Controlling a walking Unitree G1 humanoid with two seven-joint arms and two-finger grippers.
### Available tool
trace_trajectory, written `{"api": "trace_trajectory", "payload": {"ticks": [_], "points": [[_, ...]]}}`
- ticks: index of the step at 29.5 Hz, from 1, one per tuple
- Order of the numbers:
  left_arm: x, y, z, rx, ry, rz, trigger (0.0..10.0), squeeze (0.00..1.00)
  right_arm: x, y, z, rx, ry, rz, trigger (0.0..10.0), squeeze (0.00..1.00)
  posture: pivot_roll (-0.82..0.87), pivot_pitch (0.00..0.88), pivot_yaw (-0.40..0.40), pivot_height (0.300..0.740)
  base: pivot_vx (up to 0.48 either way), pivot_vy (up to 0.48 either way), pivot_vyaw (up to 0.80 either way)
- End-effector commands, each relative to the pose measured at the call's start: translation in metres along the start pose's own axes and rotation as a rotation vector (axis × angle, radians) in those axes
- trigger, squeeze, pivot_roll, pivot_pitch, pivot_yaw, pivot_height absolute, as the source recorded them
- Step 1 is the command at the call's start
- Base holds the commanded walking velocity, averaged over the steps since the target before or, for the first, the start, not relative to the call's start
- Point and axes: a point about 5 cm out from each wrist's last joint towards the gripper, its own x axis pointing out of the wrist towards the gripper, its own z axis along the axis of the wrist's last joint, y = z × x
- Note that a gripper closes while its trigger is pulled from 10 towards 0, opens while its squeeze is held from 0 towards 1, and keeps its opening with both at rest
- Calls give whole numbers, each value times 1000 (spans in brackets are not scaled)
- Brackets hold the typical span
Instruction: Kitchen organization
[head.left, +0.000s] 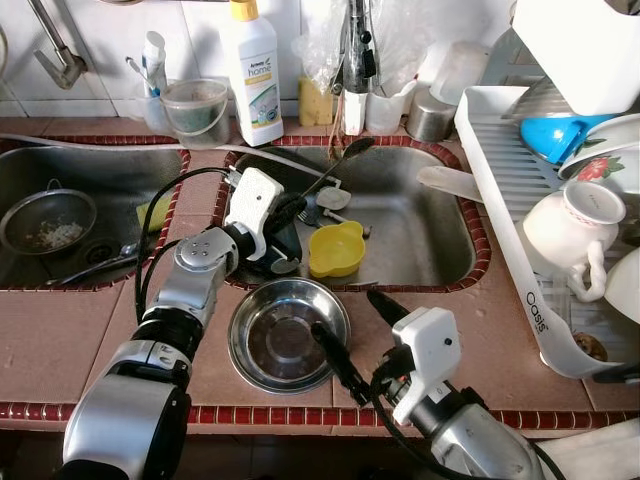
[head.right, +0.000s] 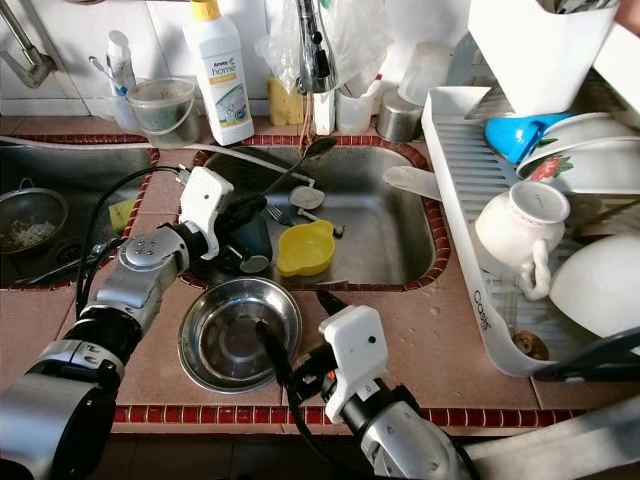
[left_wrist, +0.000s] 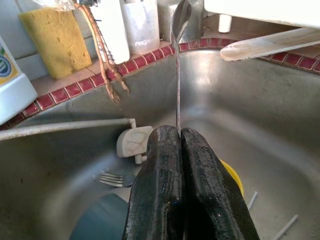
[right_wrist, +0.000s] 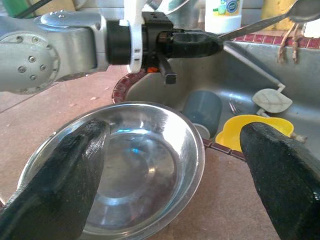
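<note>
While left gripper (head.left: 292, 210) pinches spoon (head.left: 345, 158) (over sink) | right gripper (head.left: 350, 325) spread wide beside bowl (head.left: 280, 335)

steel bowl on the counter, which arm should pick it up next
Right. The right gripper hangs open at the steel bowl, one of its fingers over the rim. The left gripper is shut on a spoon.

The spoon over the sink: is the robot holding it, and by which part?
Yes. The left gripper pinches the spoon by its handle end; the right gripper holds nothing.
</note>
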Motion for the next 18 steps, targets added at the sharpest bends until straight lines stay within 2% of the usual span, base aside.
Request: {"api": "trace_trajectory", "payload": {"ticks": [1,11,15,16,17,18], "points": [[1,3,4,20,-2,4,10000,0,-3,4,4,10,-6,16,10000,0,-216,205,17,740,0,0,0],[4,0,-4,57,55,-16,10000,0,-8,11,6,31,4,26,10000,0,-227,242,27,740,0,0,0],[4,0,-4,46,65,-24,10000,0,-9,12,7,36,6,26,10000,0,-229,249,30,740,0,0,0],[4,1,-5,48,72,-24,10000,725,-9,13,7,37,7,26,10000,0,-229,254,33,740,0,0,0],[4,1,-5,50,77,-23,10000,725,-10,13,7,38,8,25,10000,0,-229,254,33,740,0,0,0],[4,1,-5,34,77,-28,10000,984,-10,13,7,39,9,25,10000,0,-229,254,33,740,0,0,0]]}}
